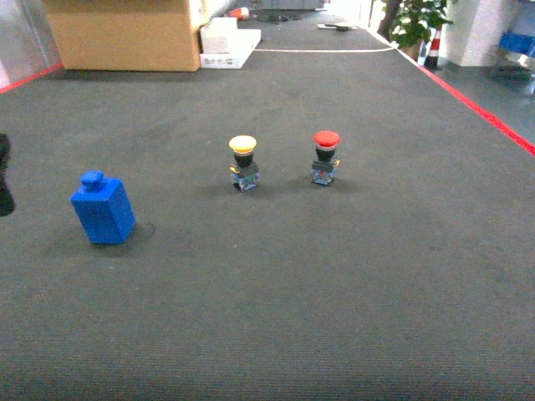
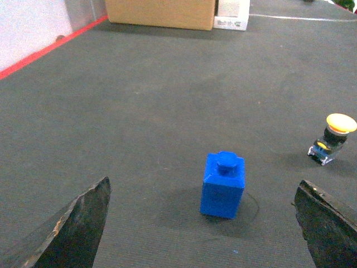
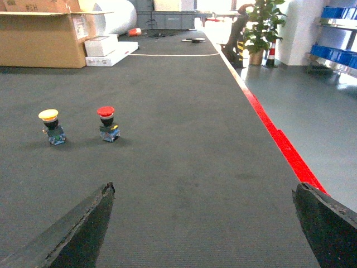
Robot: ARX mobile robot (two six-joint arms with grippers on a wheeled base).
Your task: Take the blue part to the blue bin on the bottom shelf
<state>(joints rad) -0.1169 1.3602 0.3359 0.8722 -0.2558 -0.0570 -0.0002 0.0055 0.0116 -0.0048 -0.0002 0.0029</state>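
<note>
Blue part (image 1: 103, 209), no legible markings

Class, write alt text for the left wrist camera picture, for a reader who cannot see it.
A small blue part stands upright on dark grey matting, centred between the open left gripper's two dark fingertips at the bottom corners. A yellow-capped push button sits further right, and a cardboard box lies at the far edge.

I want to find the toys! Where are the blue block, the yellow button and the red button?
blue block (image 2: 222, 187), left wrist view, front face below its round stud.
yellow button (image 1: 242, 144), head view, on its yellow cap.
red button (image 1: 326, 139), head view, on its red cap.
</note>
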